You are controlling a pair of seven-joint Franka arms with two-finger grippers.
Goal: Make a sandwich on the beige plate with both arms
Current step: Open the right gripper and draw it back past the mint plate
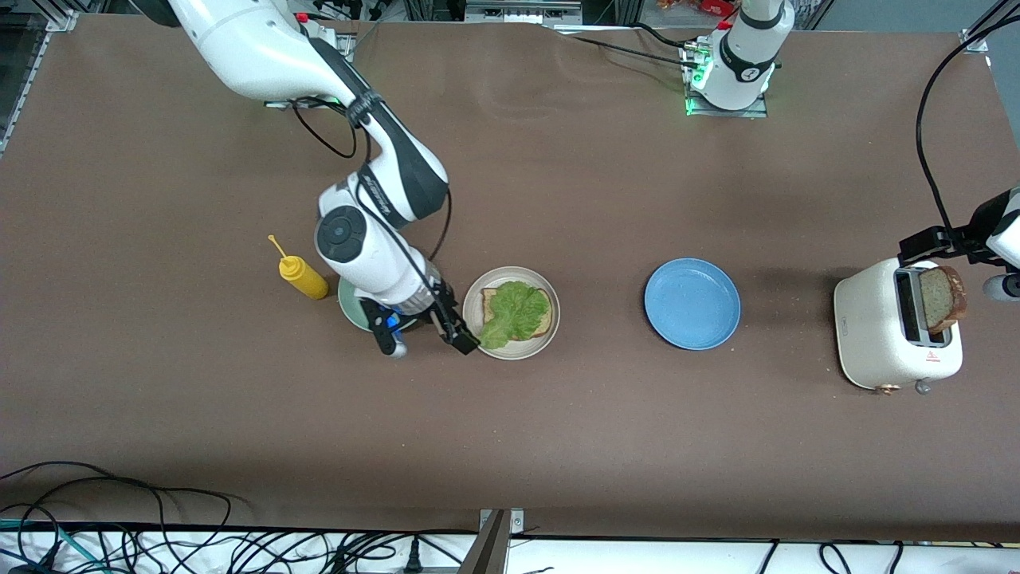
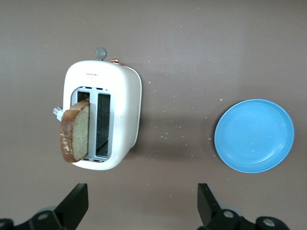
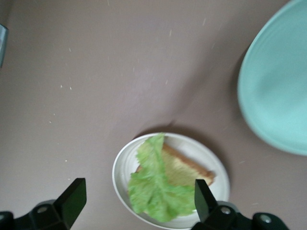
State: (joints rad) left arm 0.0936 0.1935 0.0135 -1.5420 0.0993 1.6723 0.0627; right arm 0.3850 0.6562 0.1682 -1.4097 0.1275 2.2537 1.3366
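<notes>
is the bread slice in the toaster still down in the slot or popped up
Popped up. The bread slice stands mostly above the slot of the white toaster, leaning outward over its edge; no gripper touches it.

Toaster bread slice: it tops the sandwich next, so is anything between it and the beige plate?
Only the blue plate lies on the table between the bread slice in the toaster and the beige plate.

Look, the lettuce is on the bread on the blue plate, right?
Not quite. The lettuce is on the bread, but they sit on the beige plate, as the front view shows. The blue plate has nothing on it.
</notes>
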